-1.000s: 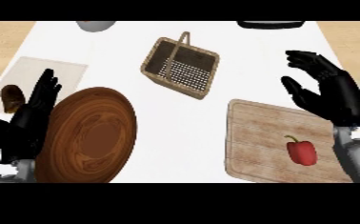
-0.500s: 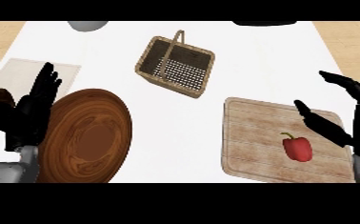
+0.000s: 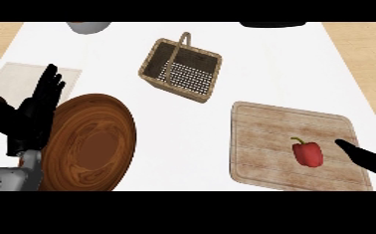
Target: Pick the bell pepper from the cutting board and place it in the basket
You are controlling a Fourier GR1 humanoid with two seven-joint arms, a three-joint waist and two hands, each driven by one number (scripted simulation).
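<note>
Right hand beside one bell pepper — apart

Only one black fingertip of the right hand shows at the right edge; its other fingers lie outside the view.

The round brown wooden plate is partly hidden by the left hand.

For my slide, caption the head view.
Red bell pepper on cutting board, right hand beside it, basket waiting.

Red bell pepper lies on the cutting board, the right hand just beside it.
</note>
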